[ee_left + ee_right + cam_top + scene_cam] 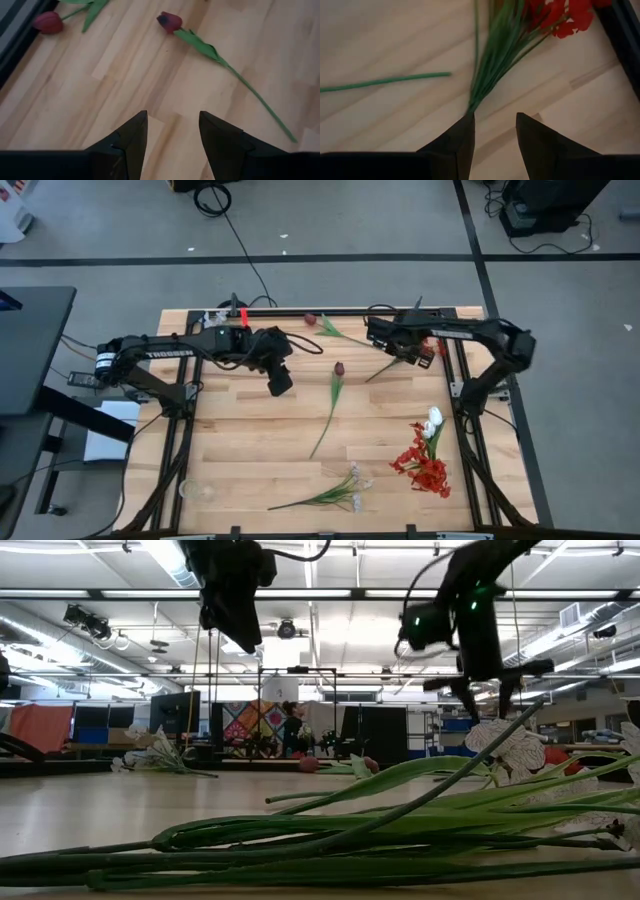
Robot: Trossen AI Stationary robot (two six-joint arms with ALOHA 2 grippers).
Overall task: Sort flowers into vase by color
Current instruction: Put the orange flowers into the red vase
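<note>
My right gripper hangs open above the lower stem end of a red clustered flower that lies at the table's far right. The stem end lies just ahead of one fingertip and I see no touch. My left gripper is open over bare wood, with nothing between its fingers. Near it lie two dark maroon tulips, one mid-table and one near the far edge. A faint clear round thing sits at the near left; whether it is the vase I cannot tell.
A white tulip and red blooms lie together at the near right. A white blossom spray lies by the near edge, and its green stems fill the low view. A black frame borders the table.
</note>
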